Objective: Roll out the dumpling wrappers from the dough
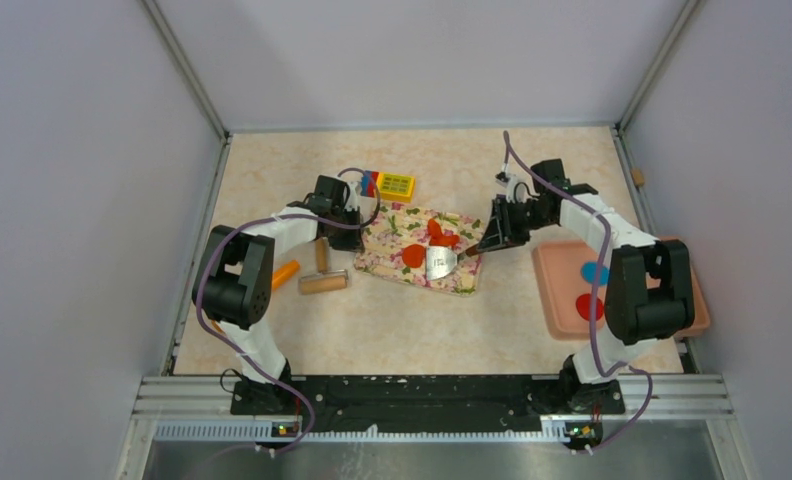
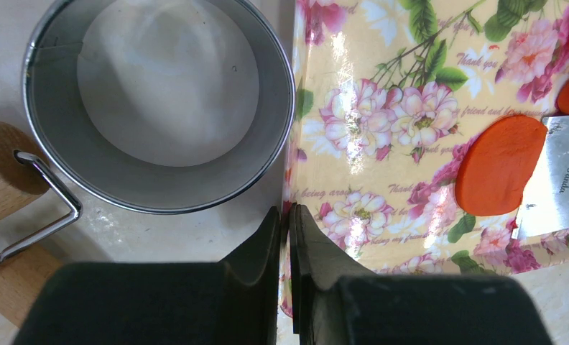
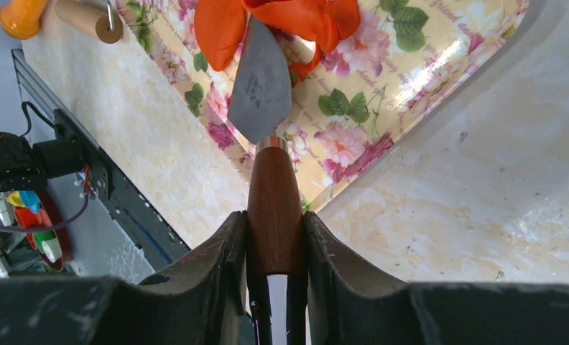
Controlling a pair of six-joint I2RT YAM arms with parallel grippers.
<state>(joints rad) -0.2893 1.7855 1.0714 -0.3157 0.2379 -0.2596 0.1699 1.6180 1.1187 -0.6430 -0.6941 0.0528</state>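
The dough (image 1: 440, 235) is a red-orange irregular blob on the floral mat (image 1: 397, 240). In the right wrist view the dough (image 3: 281, 18) lies over the tip of a metal spatula blade (image 3: 260, 79). My right gripper (image 3: 274, 219) is shut on the spatula's wooden handle (image 3: 273, 201). A round flat dumpling wrapper (image 2: 498, 165) lies on the mat beside the blade, and it also shows in the top view as the wrapper (image 1: 413, 255). My left gripper (image 2: 287, 212) is shut on the mat's left edge (image 2: 299, 165).
A metal ring (image 2: 159, 108) stands just left of the mat, next to a wooden rolling pin (image 1: 323, 282). An orange carrot toy (image 1: 284, 273) and a yellow block (image 1: 396, 186) lie nearby. A pink tray (image 1: 562, 290) on the right holds a blue disc (image 1: 594, 272) and a red disc (image 1: 589, 305).
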